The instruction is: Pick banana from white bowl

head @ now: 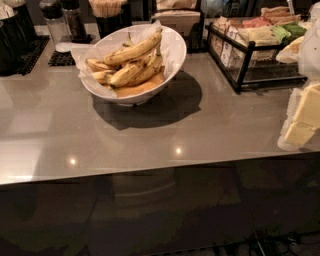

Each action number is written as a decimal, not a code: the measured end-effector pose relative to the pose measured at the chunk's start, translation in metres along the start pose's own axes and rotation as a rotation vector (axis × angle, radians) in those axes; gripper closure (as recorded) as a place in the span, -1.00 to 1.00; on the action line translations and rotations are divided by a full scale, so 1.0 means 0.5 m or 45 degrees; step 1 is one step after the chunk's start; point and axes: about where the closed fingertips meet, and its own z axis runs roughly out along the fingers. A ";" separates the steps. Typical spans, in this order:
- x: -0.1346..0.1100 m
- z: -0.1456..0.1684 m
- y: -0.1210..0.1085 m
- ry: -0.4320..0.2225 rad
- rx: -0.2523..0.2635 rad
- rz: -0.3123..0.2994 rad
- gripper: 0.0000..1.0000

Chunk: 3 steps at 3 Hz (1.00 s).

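The white bowl (172, 60) stands on the grey counter at the back centre, lined with crinkled white paper. It holds a bunch of bananas. The banana (134, 49), long, gently curved and yellow with brown speckles, lies on top of the bunch, with its dark stem tip pointing up and right. Shorter, browner bananas (131, 71) lie under it. My gripper (298, 131) is at the right edge of the camera view, well above the counter, far to the right of the bowl and apart from it.
A black wire rack (250, 55) with packets stands at the back right. Dark jars, a shaker (52, 20) and a cup of sticks (107, 12) stand behind the bowl on black mats. The counter's front edge (150, 172) runs across the middle.
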 end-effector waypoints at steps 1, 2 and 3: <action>0.000 0.000 0.000 0.000 0.000 0.000 -1.00; -0.060 0.041 -0.043 -0.076 -0.038 -0.079 -1.00; -0.169 0.100 -0.105 -0.197 -0.117 -0.198 -1.00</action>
